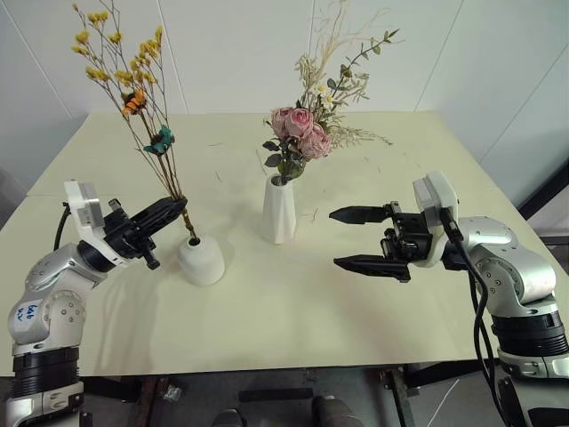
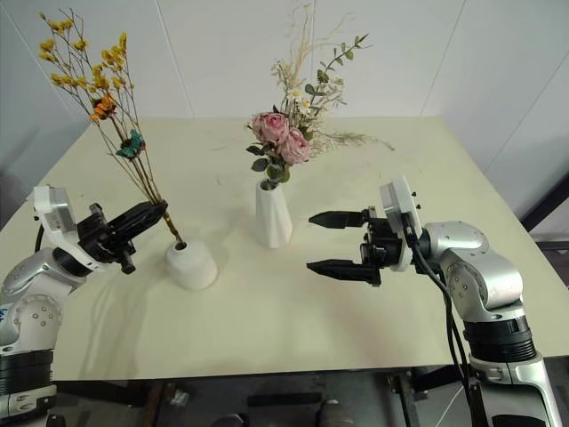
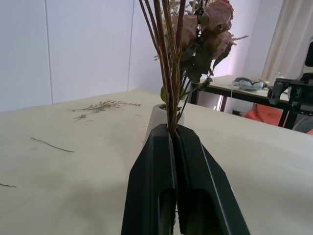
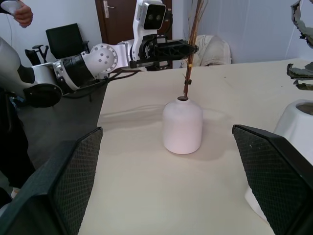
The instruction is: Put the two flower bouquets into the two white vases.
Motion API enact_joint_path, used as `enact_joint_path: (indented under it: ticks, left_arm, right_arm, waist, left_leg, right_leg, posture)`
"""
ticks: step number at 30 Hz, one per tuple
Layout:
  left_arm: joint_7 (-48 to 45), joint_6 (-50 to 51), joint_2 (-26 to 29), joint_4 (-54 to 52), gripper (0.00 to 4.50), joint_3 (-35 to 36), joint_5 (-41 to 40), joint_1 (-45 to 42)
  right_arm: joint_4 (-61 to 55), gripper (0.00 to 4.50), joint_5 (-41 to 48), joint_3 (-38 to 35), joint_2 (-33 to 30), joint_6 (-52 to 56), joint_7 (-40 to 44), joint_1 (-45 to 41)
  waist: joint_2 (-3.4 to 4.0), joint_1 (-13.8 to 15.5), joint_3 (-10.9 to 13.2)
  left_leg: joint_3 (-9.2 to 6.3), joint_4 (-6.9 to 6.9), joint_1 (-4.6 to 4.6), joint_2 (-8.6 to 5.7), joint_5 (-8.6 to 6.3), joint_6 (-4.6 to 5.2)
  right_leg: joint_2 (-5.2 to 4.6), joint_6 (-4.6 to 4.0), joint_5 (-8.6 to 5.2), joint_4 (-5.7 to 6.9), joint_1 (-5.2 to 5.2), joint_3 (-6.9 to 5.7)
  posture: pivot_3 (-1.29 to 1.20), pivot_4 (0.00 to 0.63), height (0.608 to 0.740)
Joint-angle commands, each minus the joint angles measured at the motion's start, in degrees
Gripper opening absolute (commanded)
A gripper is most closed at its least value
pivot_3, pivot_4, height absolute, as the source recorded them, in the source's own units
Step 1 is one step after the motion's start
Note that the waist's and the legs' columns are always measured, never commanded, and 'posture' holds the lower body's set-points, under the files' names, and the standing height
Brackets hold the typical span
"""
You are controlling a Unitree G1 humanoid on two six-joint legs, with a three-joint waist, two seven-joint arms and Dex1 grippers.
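Note:
The yellow bouquet leans left with its brown stems in the mouth of the short squat white vase. My left gripper is shut on those stems just above the vase; the stems rise from between its closed fingers. The pink rose bouquet stands in the tall slim white vase at the table's middle. My right gripper hangs open to the right of the tall vase, holding nothing; its fingers frame the squat vase.
A pale table carries both vases, with scattered dried sprigs toward the back. White walls stand behind. A person's hand, a black chair and a dark door lie beyond the table's left side.

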Motion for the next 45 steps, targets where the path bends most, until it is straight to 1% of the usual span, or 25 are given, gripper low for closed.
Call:
enact_joint_path:
  ticks: [1,11,19,32,40,45]
  left_arm:
    - [-0.5,-1.9,-0.5,-0.5,0.01,0.1,1.1,0.2]
    - [-0.4,-5.3,-2.2,3.2,0.01,0.2,4.1,-0.1]
    - [-0.3,-5.4,-4.2,3.0,0.01,-1.5,4.3,0.3]
    - [-0.5,-0.8,-1.5,-4.8,0.01,0.2,1.8,3.3]
    - [0.2,-2.7,-0.6,-3.6,0.01,1.6,3.0,3.0]
    - [-0.2,-2.0,-1.0,-4.2,0.01,0.8,2.8,3.9]
  right_arm:
    - [-1.9,4.50,1.2,-1.6,0.4,-0.6,-0.7,-0.4]
    - [-2.2,4.50,1.3,-1.8,0.9,-1.1,-1.9,0.4]
    - [-2.4,4.50,1.0,-1.6,1.6,-1.7,-2.1,1.0]
    - [-2.1,4.50,0.4,-1.2,2.1,-3.4,-2.2,2.4]
    - [-1.3,4.50,0.0,-0.9,2.9,-4.3,-2.4,2.3]
    - [-1.1,4.50,-0.3,-0.7,3.2,-4.5,-2.4,2.1]
  waist:
    - [0.00,0.0,0.0]
    - [0.00,0.0,0.0]
    - [0.00,0.1,0.0]
    - [0.00,0.0,0.0]
    - [0.00,0.0,0.0]
    - [0.00,0.0,0.0]
  left_leg:
    - [0.00,0.00,0.00,0.00,0.00,0.00]
    - [0.00,0.00,0.00,0.00,0.00,0.00]
    - [0.00,0.01,0.02,0.00,0.01,0.01]
    - [-0.01,0.00,0.04,0.00,0.01,0.02]
    - [-0.01,0.00,0.03,0.00,0.01,0.02]
    - [-0.01,0.00,0.03,0.00,0.01,0.02]
  right_leg:
    - [0.00,0.00,0.00,0.00,0.00,0.00]
    - [0.00,0.00,0.00,-0.01,0.01,0.00]
    - [0.00,0.00,0.00,0.00,0.03,0.00]
    - [0.00,0.00,0.00,0.00,0.05,0.00]
    - [0.00,0.00,0.00,-0.03,0.04,0.00]
    - [0.00,0.00,0.00,-0.03,0.04,0.00]
  posture:
    - [0.00,0.150,0.740]
    - [0.00,0.150,0.740]
    - [0.00,0.150,0.740]
    - [0.00,0.150,0.740]
    - [0.00,0.150,0.740]
    - [0.00,0.150,0.740]
